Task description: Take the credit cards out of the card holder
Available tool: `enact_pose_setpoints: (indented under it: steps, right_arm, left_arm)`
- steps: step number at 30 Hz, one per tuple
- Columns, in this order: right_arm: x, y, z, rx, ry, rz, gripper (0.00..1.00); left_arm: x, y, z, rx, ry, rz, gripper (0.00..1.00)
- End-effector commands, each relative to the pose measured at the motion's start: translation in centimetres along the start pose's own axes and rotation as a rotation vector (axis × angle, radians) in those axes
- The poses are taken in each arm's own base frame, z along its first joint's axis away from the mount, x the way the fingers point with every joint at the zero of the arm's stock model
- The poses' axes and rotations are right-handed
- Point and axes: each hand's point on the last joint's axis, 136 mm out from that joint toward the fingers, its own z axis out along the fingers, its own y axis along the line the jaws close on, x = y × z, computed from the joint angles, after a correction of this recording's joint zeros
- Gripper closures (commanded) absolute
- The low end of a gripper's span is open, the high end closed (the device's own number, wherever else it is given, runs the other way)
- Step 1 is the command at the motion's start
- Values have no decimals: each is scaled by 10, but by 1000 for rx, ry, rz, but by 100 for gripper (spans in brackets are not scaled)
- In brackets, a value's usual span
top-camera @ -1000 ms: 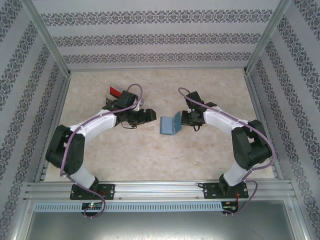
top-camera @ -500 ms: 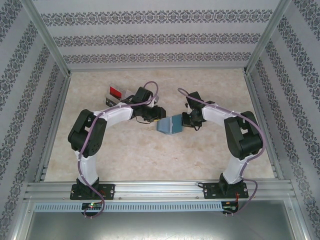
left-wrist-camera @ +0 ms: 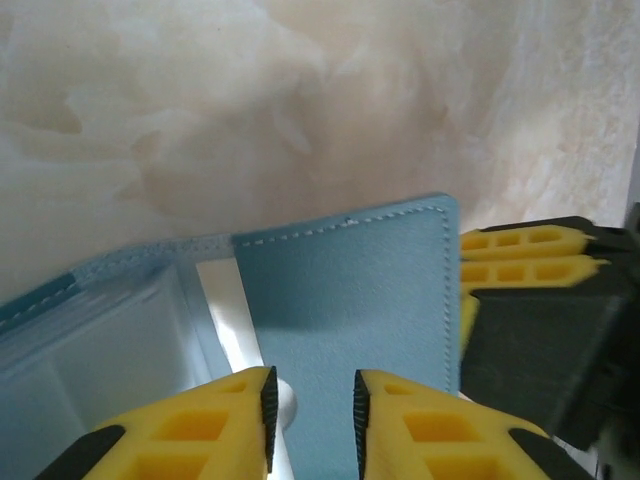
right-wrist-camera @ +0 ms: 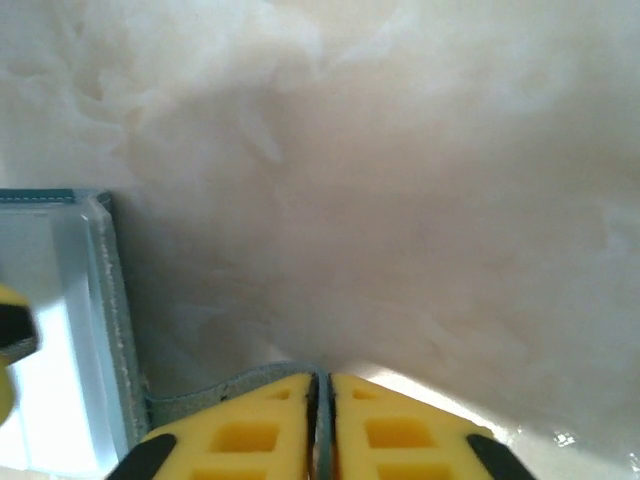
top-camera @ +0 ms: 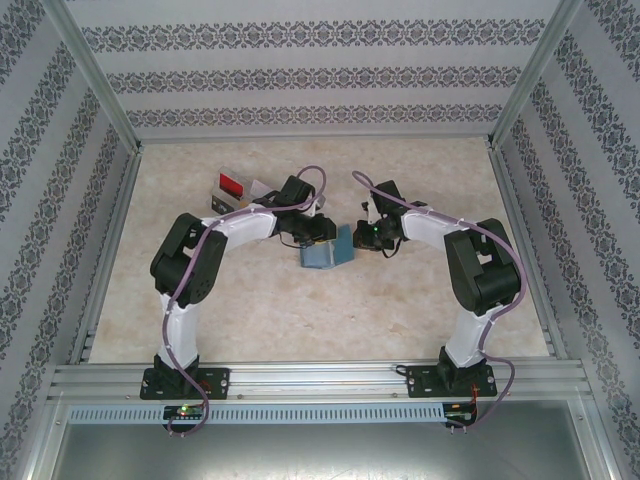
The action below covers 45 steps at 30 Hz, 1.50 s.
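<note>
The card holder (top-camera: 325, 252) is seen lying open near the middle of the table (top-camera: 300, 320), between the two grippers, one half flat and the other half raised at an angle on the right side. The right gripper (top-camera: 363, 235) is placed at the holder's right edge. In the right wrist view its fingers (right-wrist-camera: 270, 420) are pressed almost together, and a thin blue-grey edge of the holder (right-wrist-camera: 205, 400) is clamped between them; a clear pocket (right-wrist-camera: 50, 330) is seen at the left. The left gripper (top-camera: 317, 232) is held over the holder's middle. In the left wrist view its fingers (left-wrist-camera: 220, 415) are kept apart by a narrow gap above the blue flap (left-wrist-camera: 350, 290); no firm grip can be made out. A white card (left-wrist-camera: 225, 310) is seen in the slot beside the flap, its rounded corner lying in that gap. The right gripper's yellow fingers (left-wrist-camera: 520, 255) are seen at the flap's right edge. A red card (top-camera: 232, 184) is seen at the far left, well apart from the holder.
</note>
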Motion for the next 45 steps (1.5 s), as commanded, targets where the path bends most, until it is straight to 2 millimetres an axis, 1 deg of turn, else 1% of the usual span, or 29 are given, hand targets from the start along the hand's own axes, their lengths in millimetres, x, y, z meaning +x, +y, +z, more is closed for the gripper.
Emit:
enact_pose_setpoints:
  steps: [1,5,7,9,12,15,18,20,23,26,28,30,32,33,35,37,40,45]
  right_arm:
    - [-11,11,-13,-28,-36,-21,79]
    - [-16,-2,-37,51,-118,25,66]
    - [-12,-1,-48,60,-144,48,65]
    - [-7,7,-54,47,-160,47,65]
    - [1,23,-56,20,-155,29,64]
    - [6,32,-48,-13,-125,31,63]
    - [8,34,-38,-16,-100,34,63]
    - [9,37,-30,-28,-70,30,63]
    - [12,35,-20,-7,-43,36,66]
    - [14,32,-15,-5,-32,41,71]
    - [15,32,-12,-7,-29,34,76]
    - [16,31,-9,-4,-21,25,81]
    - [17,30,-7,-1,-18,20,84]
    - [17,30,-6,-3,-17,16,85]
    - [17,31,-5,-4,-14,7,87]
    - [17,33,-4,-13,-14,-9,87]
    - [18,38,-3,-23,-15,-37,88]
    - [18,42,-3,-30,-14,-53,88]
  left_arm:
    - [10,2,14,-21,55,26,74]
    - [15,14,20,-65,78,8,78]
    - [18,20,20,-96,82,8,78]
    - [21,28,20,-119,87,5,79]
    - [25,32,23,-122,99,-1,80]
    - [28,36,25,-127,107,-7,80]
    - [29,35,26,-122,111,-5,80]
    - [29,33,25,-116,114,-4,80]
    - [26,24,20,-91,109,6,80]
    - [19,7,5,-35,91,12,80]
    - [10,0,-13,-3,50,5,78]
    - [4,-2,-29,8,20,-4,74]
    - [2,-1,-44,3,-5,-9,68]
    - [5,4,-49,-10,-8,-15,65]
    - [10,16,-58,-60,-11,-31,62]
    - [17,32,-62,-116,-9,-46,60]
    - [25,40,-61,-123,10,-69,59]
    - [24,39,-57,-106,11,-89,59]
